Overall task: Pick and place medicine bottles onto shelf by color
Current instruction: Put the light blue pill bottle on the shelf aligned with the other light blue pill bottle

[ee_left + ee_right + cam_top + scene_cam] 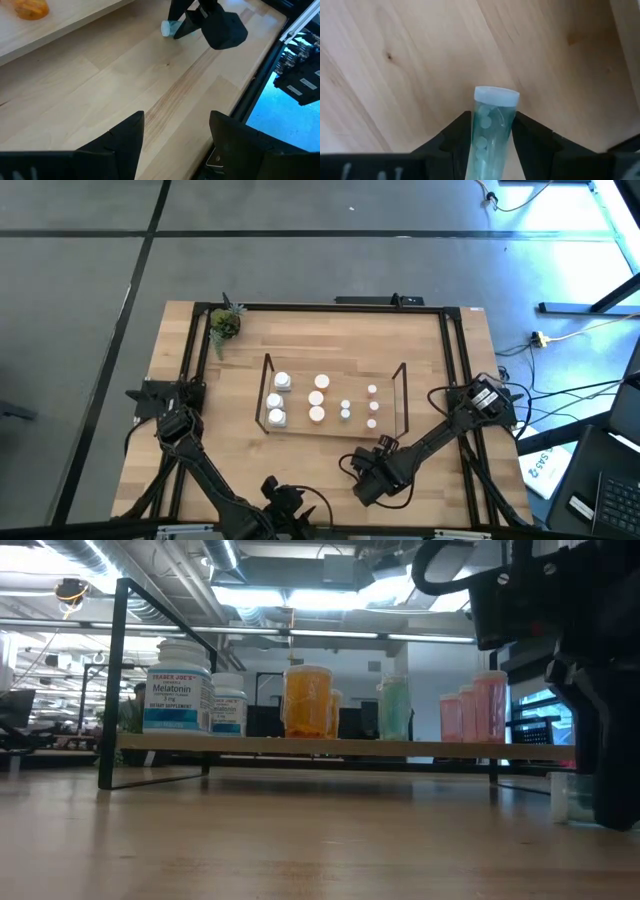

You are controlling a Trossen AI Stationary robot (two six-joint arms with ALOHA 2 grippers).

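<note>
Vial, teal (489, 131), lying on table (300, 470) at lower centre of high view, below shelf (335, 397). Right gripper (490, 137) fingers closing around its body, grip not yet certain. Looking light, rigid, slick, prone to rolling; gripping mid-body, below white cap. Left gripper (175, 137) waiting, released, lower left.

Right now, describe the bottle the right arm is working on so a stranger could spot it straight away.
Start at the wire shelf mid-table, then look in front of it to the right pincer low over the bare wood. Between its fingers lies a slim teal bottle with a white cap, the only bottle off the shelf and lying down.
</note>
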